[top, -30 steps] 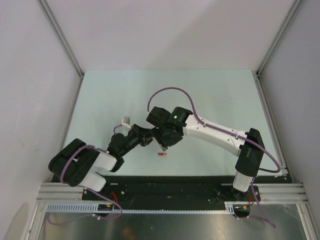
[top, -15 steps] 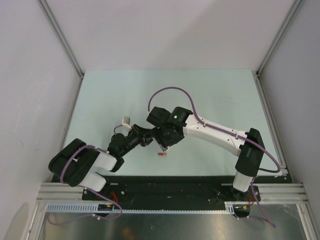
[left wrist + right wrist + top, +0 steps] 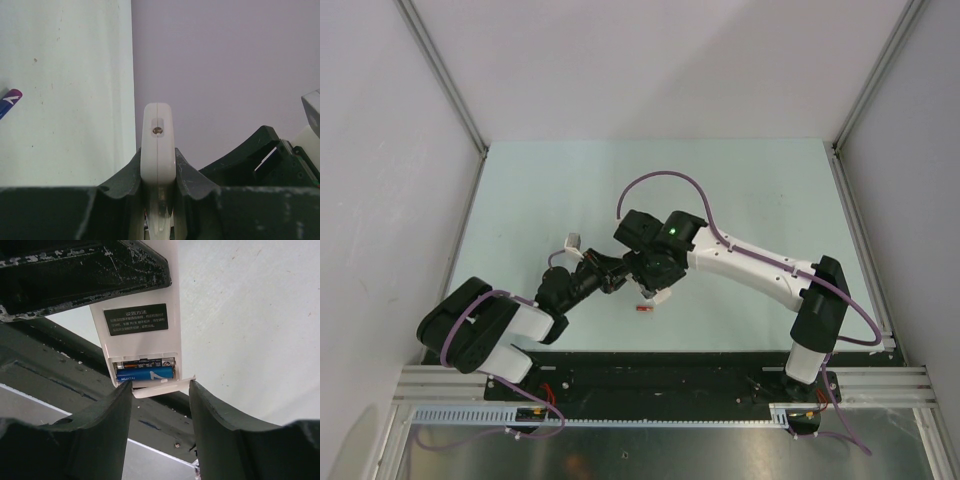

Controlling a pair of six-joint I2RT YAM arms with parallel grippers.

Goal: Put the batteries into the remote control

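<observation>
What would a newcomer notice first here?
The remote control, clamped in the left gripper, shows its open back with a bright blue battery seated in the compartment. A red battery lies loose on the table, just on the near side of where the arms meet.

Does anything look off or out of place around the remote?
The slim white plastic remote control has its battery bay open, a bright blue battery seated. A small red battery and a dark blue-purple battery lie loose on the table.
</observation>
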